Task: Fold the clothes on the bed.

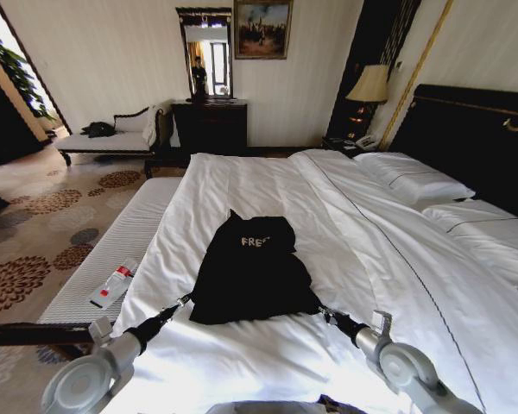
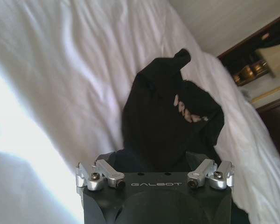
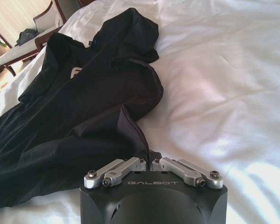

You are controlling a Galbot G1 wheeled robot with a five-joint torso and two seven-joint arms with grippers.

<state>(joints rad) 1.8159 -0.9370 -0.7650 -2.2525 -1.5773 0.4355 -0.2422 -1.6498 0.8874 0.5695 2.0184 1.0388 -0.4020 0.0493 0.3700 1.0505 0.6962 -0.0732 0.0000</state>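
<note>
We see the black soft fabric top with white lettering (image 1: 252, 272) lying on the large double bed with white sheets and a dark headboard (image 1: 268, 181), about in the middle of the mattress and toward its near edge. It is spread only loosely, with many wrinkles and one part doubled over near the lettering.

Our left gripper (image 1: 184, 303) is at the near left corner of the top, and our right gripper (image 1: 323, 310) is at the near right corner. In the right wrist view the right gripper (image 3: 148, 157) has its fingers brought close together on the hem of the cloth, so we judge it is pinching the hem. In the left wrist view the left gripper (image 2: 154, 161) is pressed into the black cloth, and its fingers are open.

We judge that the top is light and very limp. It will hang and crease when it is lifted, and it can slide easily over the smooth sheet. The hem corners look like the best places to take hold, because both layers can be pinched together there. A shallow pinch may catch only one layer, or the white sheet below.
</note>
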